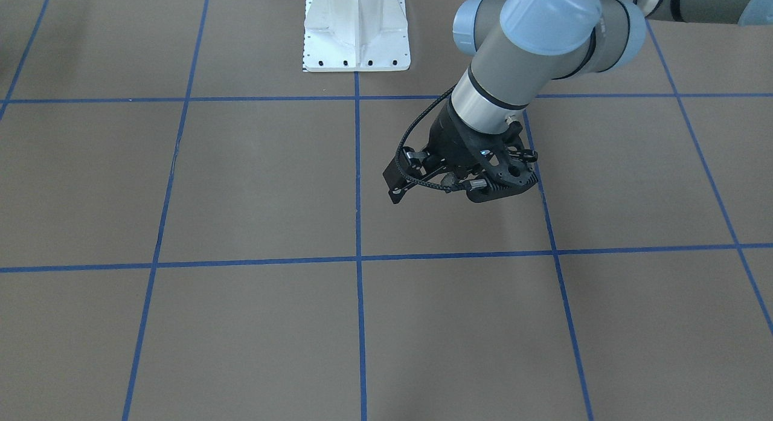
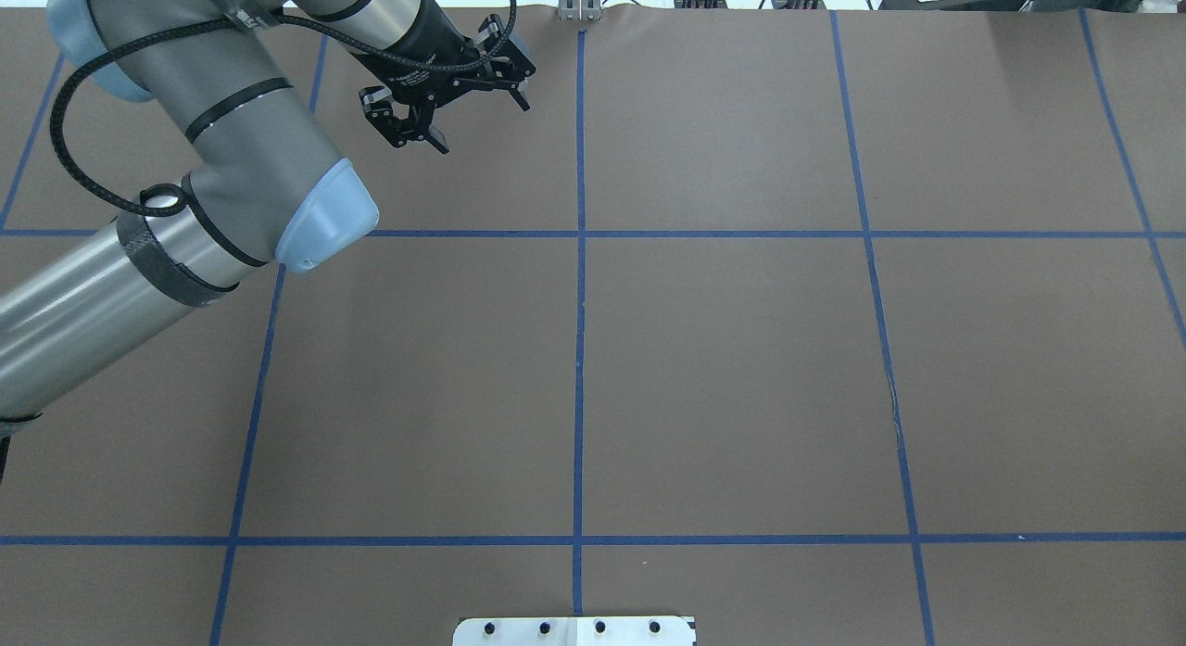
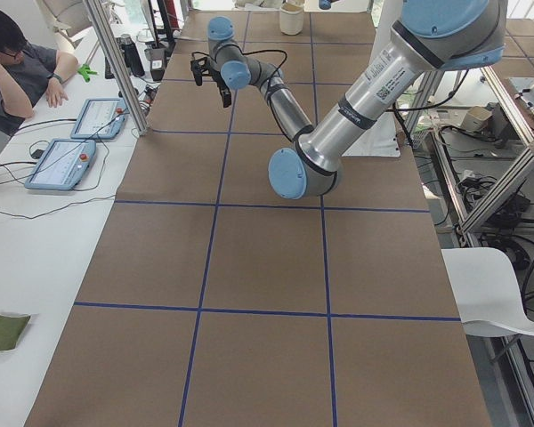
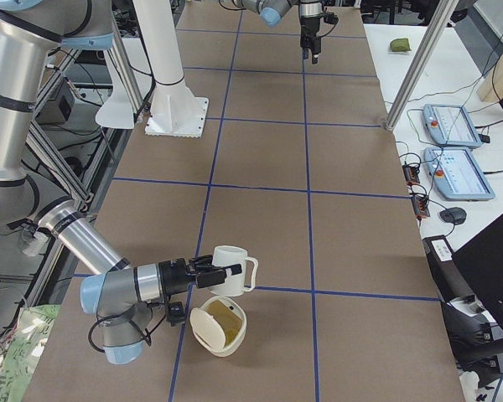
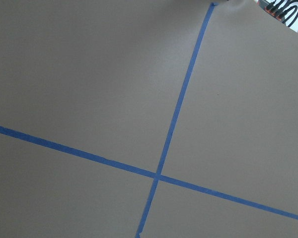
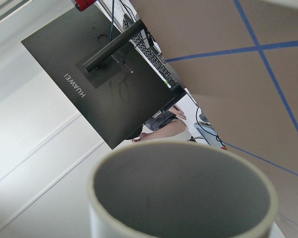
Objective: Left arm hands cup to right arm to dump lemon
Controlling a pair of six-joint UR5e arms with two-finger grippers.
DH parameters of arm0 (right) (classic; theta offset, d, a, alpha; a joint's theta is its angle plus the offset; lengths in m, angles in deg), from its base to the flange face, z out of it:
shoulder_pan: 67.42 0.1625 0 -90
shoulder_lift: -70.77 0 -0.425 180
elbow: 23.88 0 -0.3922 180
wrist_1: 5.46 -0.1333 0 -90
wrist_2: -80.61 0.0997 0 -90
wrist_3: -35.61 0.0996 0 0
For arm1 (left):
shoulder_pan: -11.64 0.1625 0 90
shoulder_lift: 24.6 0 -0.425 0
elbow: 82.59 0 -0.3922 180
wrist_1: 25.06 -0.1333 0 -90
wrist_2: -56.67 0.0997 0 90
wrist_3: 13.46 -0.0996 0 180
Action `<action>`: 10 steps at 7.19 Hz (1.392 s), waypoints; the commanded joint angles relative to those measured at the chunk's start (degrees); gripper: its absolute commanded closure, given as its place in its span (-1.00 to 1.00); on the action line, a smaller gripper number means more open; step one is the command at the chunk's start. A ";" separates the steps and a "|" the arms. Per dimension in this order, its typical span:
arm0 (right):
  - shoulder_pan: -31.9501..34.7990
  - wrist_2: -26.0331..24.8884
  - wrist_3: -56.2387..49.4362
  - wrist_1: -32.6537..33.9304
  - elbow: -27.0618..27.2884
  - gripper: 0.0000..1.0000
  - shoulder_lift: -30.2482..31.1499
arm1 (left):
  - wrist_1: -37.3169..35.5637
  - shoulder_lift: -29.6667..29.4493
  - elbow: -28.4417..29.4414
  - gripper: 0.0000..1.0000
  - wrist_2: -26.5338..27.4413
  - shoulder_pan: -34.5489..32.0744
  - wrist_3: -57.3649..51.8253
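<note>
Where the table's right end lies nearest, a cream bin (image 4: 203,337) sits upright on the brown table (image 4: 352,251), a yellow-green patch (image 4: 225,315) showing inside it. Just beyond, the right arm (image 4: 88,241) reaches in high. Its gripper (image 4: 222,270) is at the cup (image 4: 235,283), whose handle points away from the arm. That claw pinches the cup. The right wrist camera looks into the cup's dark grey mouth. Farther along stands a white pedestal (image 4: 178,113). At the far left end the left arm (image 2: 241,155) holds its gripper (image 2: 419,144) over bare table, fingers spread, with nothing between them.
</note>
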 commanded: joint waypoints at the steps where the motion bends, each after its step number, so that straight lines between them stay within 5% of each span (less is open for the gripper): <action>1: 0.18 0.02 0.15 -0.35 -0.05 0.58 0.22 | 0.00 -0.04 0.00 -1.00 0.01 0.18 0.00; 3: 0.18 0.28 -1.67 -1.91 0.74 0.56 -0.21 | 0.00 -0.04 0.08 -1.00 0.01 0.27 0.00; 10: 0.09 10.89 -43.74 -2.02 3.90 0.55 -1.10 | 0.00 0.40 0.09 -1.00 0.01 0.53 0.00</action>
